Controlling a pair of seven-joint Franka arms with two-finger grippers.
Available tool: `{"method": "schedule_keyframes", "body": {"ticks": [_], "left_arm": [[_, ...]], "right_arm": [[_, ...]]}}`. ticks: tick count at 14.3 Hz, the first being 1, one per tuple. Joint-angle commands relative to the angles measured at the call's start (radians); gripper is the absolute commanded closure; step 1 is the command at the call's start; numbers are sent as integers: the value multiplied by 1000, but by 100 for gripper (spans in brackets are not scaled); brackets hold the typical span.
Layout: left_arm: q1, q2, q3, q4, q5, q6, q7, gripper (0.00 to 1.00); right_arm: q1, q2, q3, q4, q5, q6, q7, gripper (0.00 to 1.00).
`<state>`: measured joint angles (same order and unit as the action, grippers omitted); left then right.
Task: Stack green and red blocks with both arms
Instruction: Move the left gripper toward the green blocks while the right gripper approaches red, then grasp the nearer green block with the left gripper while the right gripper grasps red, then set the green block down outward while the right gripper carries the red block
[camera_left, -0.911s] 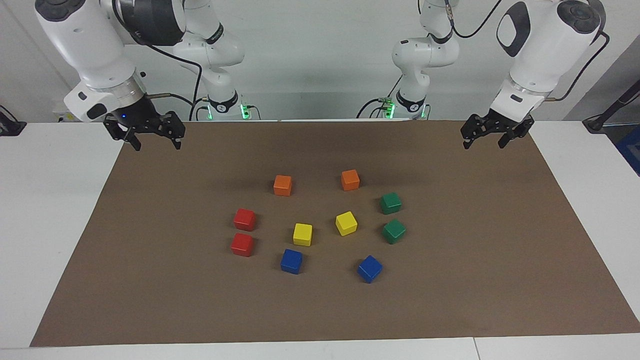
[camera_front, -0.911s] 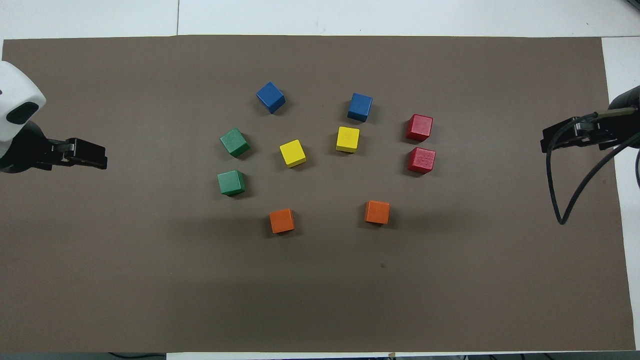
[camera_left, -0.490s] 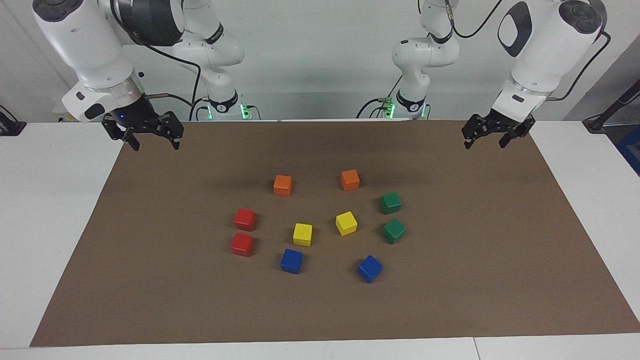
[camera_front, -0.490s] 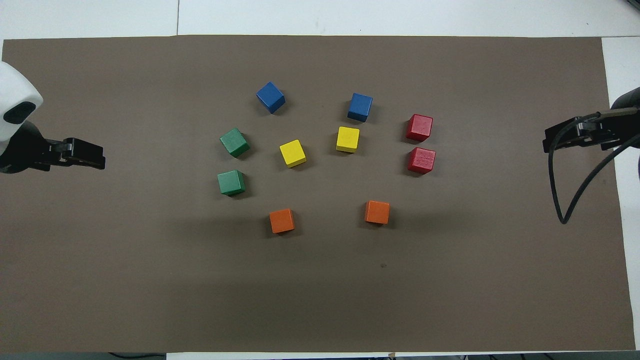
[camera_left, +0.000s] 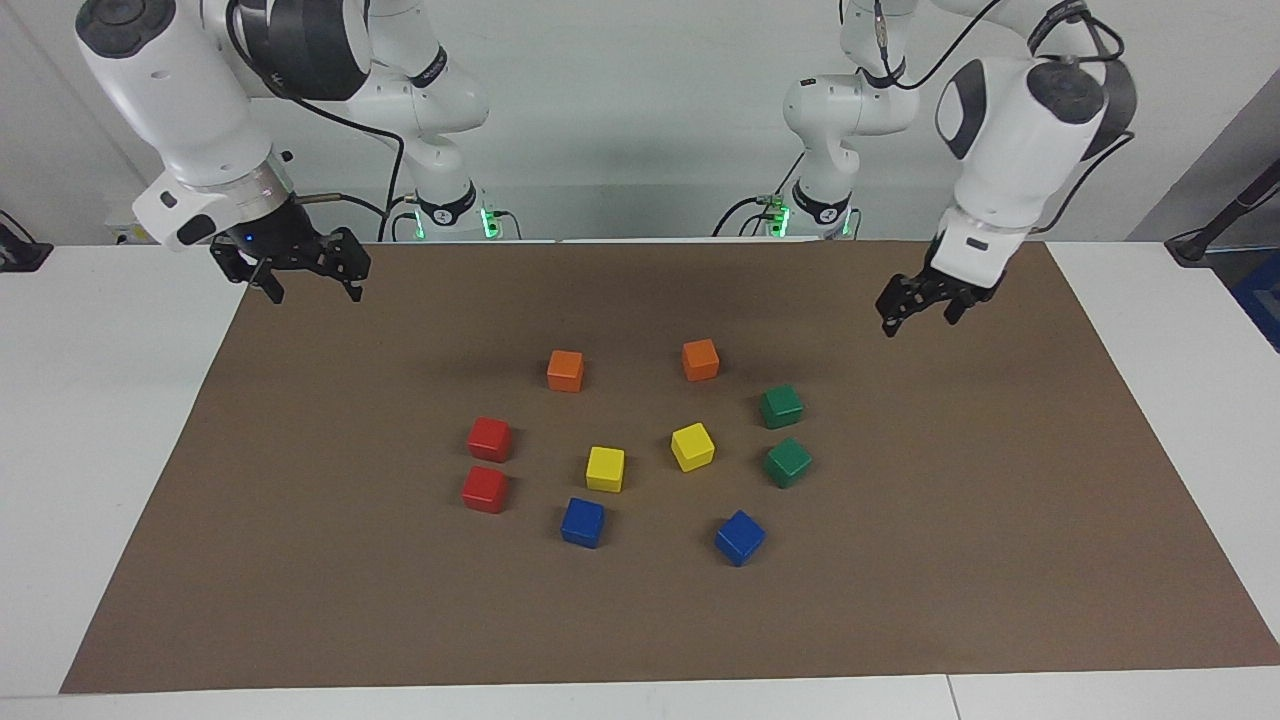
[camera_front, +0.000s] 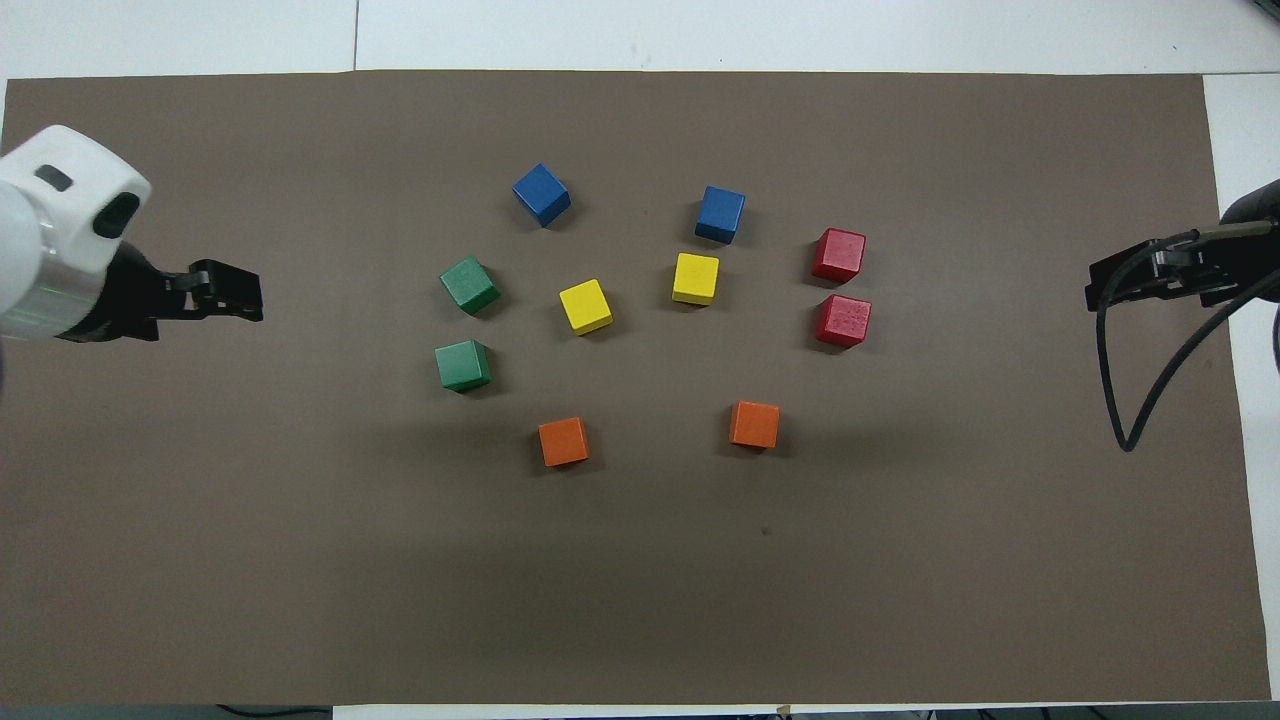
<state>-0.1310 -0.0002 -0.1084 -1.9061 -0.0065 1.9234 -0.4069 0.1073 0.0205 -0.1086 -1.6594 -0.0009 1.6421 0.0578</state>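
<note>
The left gripper (camera_left: 918, 312) hangs over the brown mat (camera_left: 1000, 520), jaws spread and empty. The two green blocks (camera_left: 781, 406) (camera_left: 788, 462) sit on the surface well apart from those jaws, toward the middle. The right gripper (camera_left: 308, 279) hangs at the mat's edge, jaws open, well apart from the two red blocks (camera_left: 490, 439) (camera_left: 485, 489).

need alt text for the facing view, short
Ten small glossy cubes, none stacked, sit on a brown mat: two red, two green, two orange, two yellow, two blue. The left claw and right claw hover open over the mat, empty.
</note>
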Motion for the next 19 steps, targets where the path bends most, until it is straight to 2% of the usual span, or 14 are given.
{"method": "schedule_keyframes", "body": {"ticks": [1,3,5,8,11,15,17,18,19], "left_arm": [[-79,-7,10,-183,11,193,-82,0],[-87,-4,10,-267,11,311,-82,0],[-110,51,9,-260,11,342,-87,0],[-147,97,9,-260,11,408,-191,0],[-157,130,9,-258,11,451,-202,0],[-219,218,13,-255,11,543,-291,0],[-219,241,15,-246,16,549,-293,0],[-210,241,16,-243,19,536,-288,46],[-205,241,18,-228,20,502,-282,99]], "right_arm": [[61,-54,6,-225,-13,174,199,0],[125,14,7,-246,-11,247,385,0],[175,71,7,-253,-7,323,473,0],[196,136,9,-281,2,450,502,0],[215,176,9,-296,4,524,536,0],[215,225,9,-300,6,571,537,0],[216,251,9,-300,6,599,537,0],[216,269,9,-300,6,616,537,0],[224,285,9,-301,6,643,537,0]]}}
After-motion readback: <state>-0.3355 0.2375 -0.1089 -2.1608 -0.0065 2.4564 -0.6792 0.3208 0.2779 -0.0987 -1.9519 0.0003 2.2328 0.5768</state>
